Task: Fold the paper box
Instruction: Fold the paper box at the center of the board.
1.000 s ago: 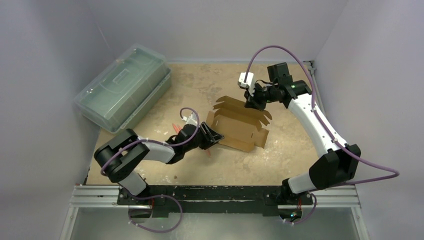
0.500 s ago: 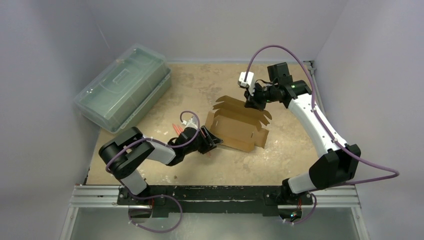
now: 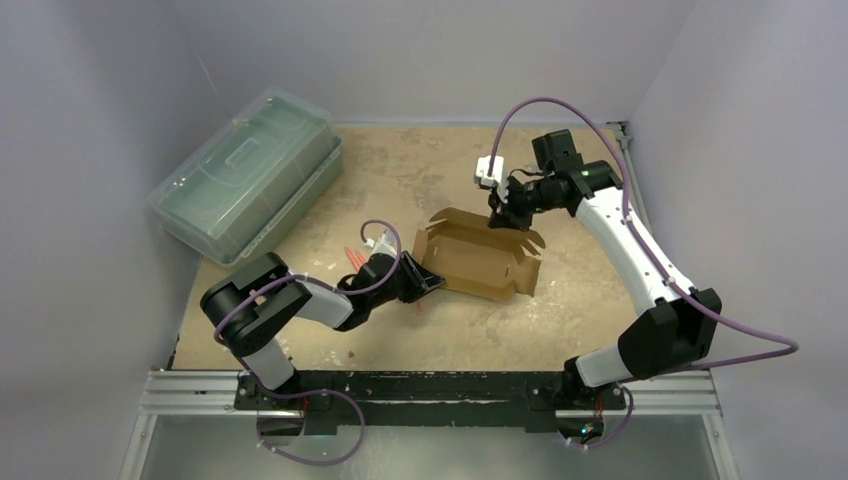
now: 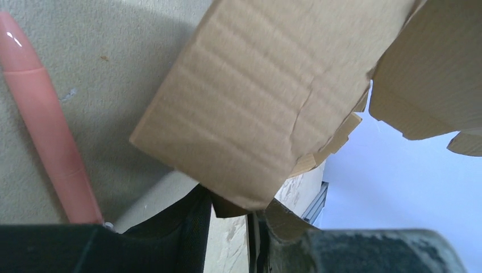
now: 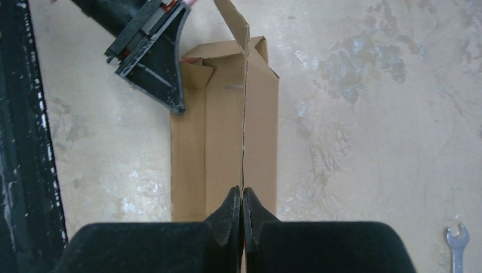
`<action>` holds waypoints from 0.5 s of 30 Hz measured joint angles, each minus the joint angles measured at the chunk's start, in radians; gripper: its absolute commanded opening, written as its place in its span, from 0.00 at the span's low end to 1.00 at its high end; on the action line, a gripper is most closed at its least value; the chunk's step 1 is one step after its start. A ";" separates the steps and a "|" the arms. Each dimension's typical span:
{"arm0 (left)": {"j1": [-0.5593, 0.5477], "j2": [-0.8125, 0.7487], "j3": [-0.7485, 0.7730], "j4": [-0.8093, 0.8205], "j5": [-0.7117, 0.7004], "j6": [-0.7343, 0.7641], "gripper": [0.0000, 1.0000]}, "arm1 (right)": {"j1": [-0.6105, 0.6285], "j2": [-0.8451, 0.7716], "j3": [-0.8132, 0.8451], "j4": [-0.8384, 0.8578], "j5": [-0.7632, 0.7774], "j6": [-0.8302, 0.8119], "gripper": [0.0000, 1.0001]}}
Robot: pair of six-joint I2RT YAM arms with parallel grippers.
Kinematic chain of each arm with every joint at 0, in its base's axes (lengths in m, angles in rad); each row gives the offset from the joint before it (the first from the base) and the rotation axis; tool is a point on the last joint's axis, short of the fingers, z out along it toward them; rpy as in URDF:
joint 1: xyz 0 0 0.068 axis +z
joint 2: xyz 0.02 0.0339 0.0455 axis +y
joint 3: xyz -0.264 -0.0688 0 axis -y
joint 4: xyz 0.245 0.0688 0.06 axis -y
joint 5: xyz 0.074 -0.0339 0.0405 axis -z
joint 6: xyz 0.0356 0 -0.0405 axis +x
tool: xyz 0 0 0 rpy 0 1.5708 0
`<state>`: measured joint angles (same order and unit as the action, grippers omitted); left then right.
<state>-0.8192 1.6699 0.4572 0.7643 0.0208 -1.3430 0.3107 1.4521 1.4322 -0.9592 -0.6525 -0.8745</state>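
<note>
paper box (image 3: 480, 262), long axis left-right

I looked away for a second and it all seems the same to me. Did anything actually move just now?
The right gripper, shut on the far wall of the paper box, moved slightly toward the arms' bases. That leaned the wall inward, so the box looks narrower. The left gripper stayed at the box's left end, and the green case did not move.
</note>
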 measured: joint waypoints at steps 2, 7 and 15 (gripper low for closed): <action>0.000 0.000 0.001 0.000 -0.005 0.000 0.26 | 0.002 0.000 0.000 -0.031 -0.013 -0.027 0.00; 0.000 0.000 0.003 -0.003 -0.023 0.000 0.26 | 0.013 0.000 0.004 -0.092 -0.045 -0.076 0.00; 0.008 0.000 0.009 -0.002 -0.025 0.000 0.32 | 0.037 0.000 0.004 -0.114 -0.038 -0.067 0.00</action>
<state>-0.8108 1.6695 0.4660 0.7620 -0.0044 -1.3426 0.3473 1.4521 1.4361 -1.0729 -0.6903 -0.9413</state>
